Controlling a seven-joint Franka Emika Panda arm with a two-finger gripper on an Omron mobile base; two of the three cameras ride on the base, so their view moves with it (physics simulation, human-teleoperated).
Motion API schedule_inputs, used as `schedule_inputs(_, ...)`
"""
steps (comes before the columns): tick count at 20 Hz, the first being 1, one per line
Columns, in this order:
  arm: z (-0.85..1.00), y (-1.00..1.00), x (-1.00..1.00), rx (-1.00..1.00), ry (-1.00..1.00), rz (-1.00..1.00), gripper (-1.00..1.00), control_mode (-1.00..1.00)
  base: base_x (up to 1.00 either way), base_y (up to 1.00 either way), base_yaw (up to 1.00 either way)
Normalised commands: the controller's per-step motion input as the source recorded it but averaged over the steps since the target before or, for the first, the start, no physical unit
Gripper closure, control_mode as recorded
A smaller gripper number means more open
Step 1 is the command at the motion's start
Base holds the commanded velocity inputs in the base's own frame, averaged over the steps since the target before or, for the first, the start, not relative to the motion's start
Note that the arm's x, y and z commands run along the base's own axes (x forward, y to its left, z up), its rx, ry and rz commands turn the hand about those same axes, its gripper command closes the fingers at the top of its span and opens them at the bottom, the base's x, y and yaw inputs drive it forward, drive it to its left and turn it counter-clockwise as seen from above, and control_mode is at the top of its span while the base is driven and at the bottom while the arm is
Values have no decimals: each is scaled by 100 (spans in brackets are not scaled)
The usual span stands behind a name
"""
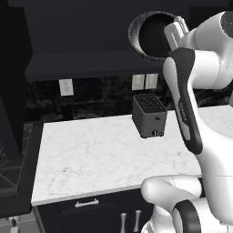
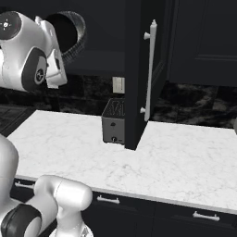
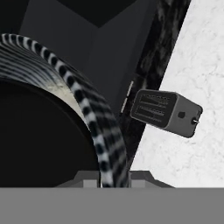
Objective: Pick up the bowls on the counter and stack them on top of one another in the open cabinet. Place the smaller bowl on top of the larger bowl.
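The bowls are both up in the air right now: the grey bowl (image 1: 136, 43) is tipped nearly on its side in front of the open cabinet (image 1: 86, 63), with the black bowl (image 1: 154, 34) apparently nested inside it, so the stack looks carried as one. The gripper (image 1: 175, 32) is pinching the grey bowl by its rim; in the hand view the ribbed rim (image 3: 98, 144) runs down right between the finger tips at the bottom edge, so the jaws look closed narrow on the wall of that bowl. Biggest worry to me is that tilt. The black bowl is smooth and glossy and sits loose on the grey one's pale speckled inside, so nothing visible holds it there, and more tilt or a jolt could slide it out onto the marble counter (image 1: 91, 154) or the boxy toaster (image 1: 150, 116) just below. A rim pinch on a wide round bowl also leaves lots of leverage for it to swivel in the fingers, though the fine ribbing outside probably gives some bite. Last thing: the cabinet edge is hard and dark, and clipping the rim on the shelf lip going in could knock the whole lot loose. I can't tell how much clearance there is.
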Motion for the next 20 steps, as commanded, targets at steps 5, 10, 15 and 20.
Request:
schedule_inputs(5, -18, -12, 74, 2, 0, 0, 100, -100, 0, 0, 0)
schedule_inputs(10, -30, -9, 77, 1, 1, 0, 100, -100, 0, 0, 0)
schedule_inputs(15, -30, -5, 69, 0, 1, 0, 100, -100, 0, 0, 0)
schedule_inputs(20, -20, -6, 70, 0, 1, 0, 100, -100, 0, 0, 0)
